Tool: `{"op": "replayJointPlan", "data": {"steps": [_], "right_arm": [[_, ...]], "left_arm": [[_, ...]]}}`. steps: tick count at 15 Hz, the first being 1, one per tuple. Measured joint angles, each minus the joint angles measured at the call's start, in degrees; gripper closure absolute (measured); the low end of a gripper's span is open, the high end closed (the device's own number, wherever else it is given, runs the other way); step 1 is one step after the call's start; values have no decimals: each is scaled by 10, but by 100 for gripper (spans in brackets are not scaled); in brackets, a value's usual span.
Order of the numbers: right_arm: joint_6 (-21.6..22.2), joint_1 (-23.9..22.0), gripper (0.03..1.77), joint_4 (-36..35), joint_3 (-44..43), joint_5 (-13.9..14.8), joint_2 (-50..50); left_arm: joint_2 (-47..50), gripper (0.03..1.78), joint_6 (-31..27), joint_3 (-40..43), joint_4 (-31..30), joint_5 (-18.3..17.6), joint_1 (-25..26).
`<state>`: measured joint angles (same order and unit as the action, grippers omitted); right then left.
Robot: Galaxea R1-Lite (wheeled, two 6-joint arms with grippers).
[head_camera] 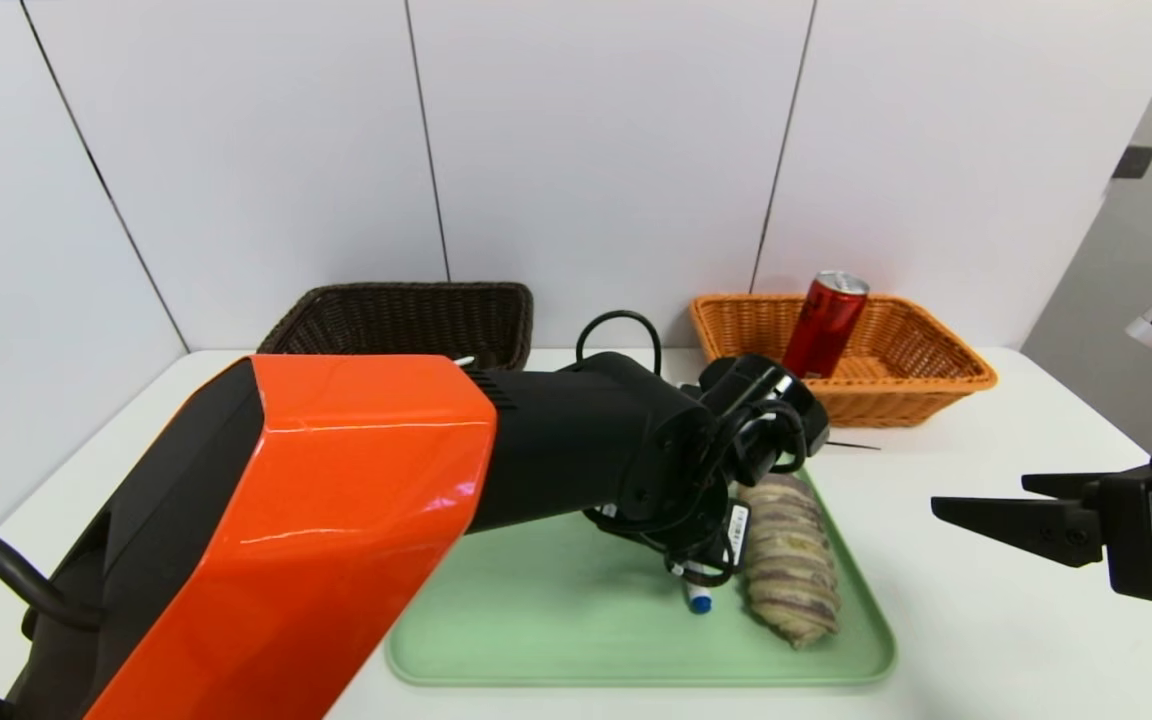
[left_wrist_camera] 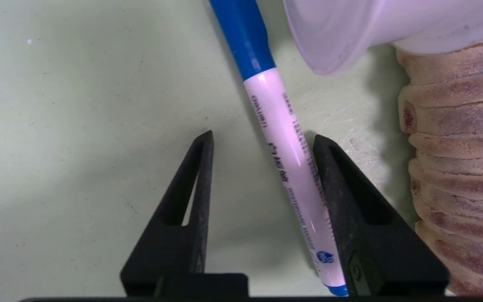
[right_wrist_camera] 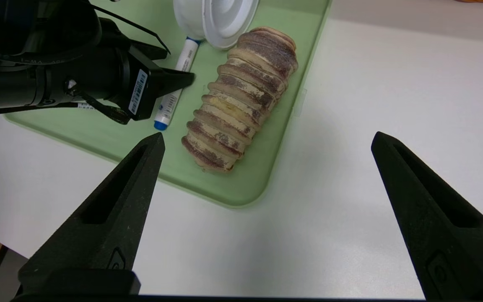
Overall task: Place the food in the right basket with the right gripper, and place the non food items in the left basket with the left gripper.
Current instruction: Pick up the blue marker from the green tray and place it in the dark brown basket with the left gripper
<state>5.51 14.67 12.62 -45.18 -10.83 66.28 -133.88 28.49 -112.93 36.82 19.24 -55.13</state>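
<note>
The left gripper (left_wrist_camera: 262, 147) is down on the green tray (head_camera: 556, 600), its fingers half spread and straddling the blue-capped whiteboard marker (left_wrist_camera: 285, 155). One finger already touches the barrel; the other stands apart from it with bare tray between, so nothing is pinched yet. I'd judge this to be the grasp step for the marker, a non-food item. The next move calls for squeezing fully onto the barrel, lifting clear, and carrying it to the dark wicker basket (head_camera: 406, 320) that sits beyond the left arm.

Just beside the touching finger, on its outer side, lies the ridged bread loaf (left_wrist_camera: 459, 167), close, but the closing finger moves away from it. Past the fingertips, by the marker's cap, a white plastic cup (left_wrist_camera: 350, 29) lies on its side.

The right gripper (right_wrist_camera: 266, 167) hovers off to the tray's right with its fingers fully spread, holding nothing.

Counted: one marker, one loaf, one cup, one tray, two baskets, and one red drink can (head_camera: 826, 325) leaning in the orange basket (head_camera: 936, 375).
</note>
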Motion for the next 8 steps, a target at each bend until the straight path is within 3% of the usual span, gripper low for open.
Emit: {"op": "replayJointPlan", "data": {"steps": [1,2,3,8], "right_arm": [[0,0,10,0,0,0,0],[0,0,10,0,0,0,0],[0,0,10,0,0,0,0],[0,0,10,0,1,0,-2]], "left_arm": [[0,113,1,0,0,0,0],[0,150,1,0,1,0,1],[0,163,1,0,2,0,1],[0,163,4,1,8,25,16]]}}
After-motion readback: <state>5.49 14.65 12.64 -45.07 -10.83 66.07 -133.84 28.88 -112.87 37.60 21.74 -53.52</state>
